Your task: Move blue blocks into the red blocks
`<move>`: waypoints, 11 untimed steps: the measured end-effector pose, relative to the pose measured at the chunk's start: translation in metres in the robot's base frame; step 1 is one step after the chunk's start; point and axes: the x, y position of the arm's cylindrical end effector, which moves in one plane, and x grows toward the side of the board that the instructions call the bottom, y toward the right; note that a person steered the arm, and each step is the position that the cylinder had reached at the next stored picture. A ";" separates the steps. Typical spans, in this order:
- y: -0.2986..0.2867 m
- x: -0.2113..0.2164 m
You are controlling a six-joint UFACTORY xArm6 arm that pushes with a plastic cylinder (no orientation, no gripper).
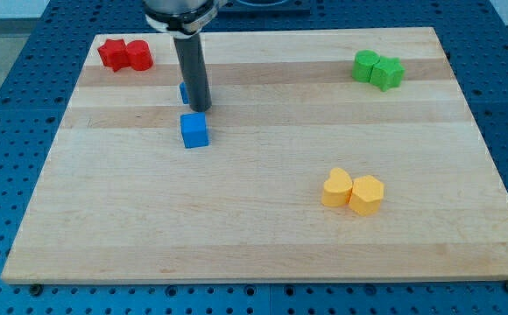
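A blue cube [194, 129] sits on the wooden board [263, 236] left of centre. A second blue block [184, 93] shows only as a sliver behind the rod, so its shape is hidden. My tip [200, 108] is just above the blue cube toward the view's top and right beside the second blue block. Two red blocks [124, 54] sit touching each other in the board's top left corner, the left one star-like, the right one rounded.
Two green blocks [377, 69] sit together at the top right. Two yellow blocks [352, 192] sit together at the lower right, the left one heart-shaped. A blue perforated table [9, 105] surrounds the board.
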 end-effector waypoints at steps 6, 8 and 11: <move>-0.081 -0.078; 0.028 -0.011; -0.090 0.071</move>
